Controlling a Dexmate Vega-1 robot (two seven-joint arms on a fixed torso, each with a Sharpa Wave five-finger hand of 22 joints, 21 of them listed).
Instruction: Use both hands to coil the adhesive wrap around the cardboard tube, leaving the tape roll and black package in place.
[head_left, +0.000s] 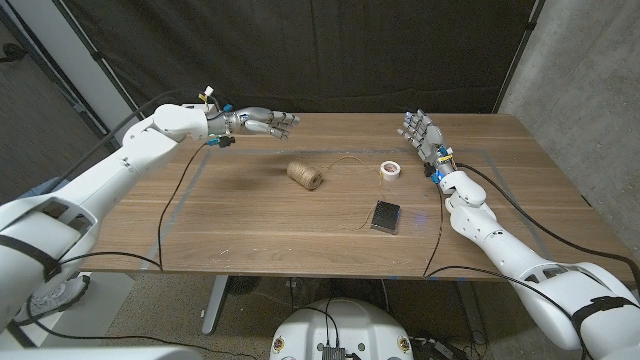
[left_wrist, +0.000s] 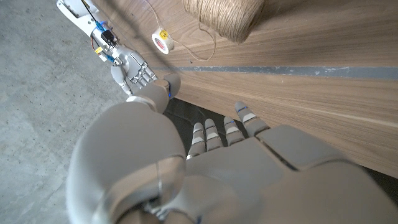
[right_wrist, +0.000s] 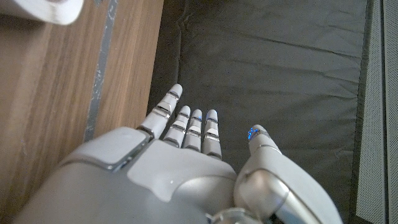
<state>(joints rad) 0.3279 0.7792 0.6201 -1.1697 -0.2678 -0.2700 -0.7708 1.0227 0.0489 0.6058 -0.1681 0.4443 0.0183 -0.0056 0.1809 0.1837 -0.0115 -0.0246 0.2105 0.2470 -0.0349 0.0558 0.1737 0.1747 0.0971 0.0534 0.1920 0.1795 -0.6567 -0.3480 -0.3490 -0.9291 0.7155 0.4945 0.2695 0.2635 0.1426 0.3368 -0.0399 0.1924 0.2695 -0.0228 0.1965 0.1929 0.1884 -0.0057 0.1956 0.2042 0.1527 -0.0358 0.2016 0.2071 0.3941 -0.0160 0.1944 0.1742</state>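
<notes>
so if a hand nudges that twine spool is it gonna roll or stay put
Probably rolls: the twine spool lies on its side on the smooth table. It looks light for its size, wound fibre. Its loose strand is limp and curved, so it would likely trail or unwind rather than resist.

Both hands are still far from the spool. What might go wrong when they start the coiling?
1. The spool lies on its side, so it may roll when a hand touches it.
2. Its loose strand runs toward the tape roll; pulling the strand may drag that roll.
3. The tape roll lies between the right hand and the spool, so a low reach may push it.
</notes>
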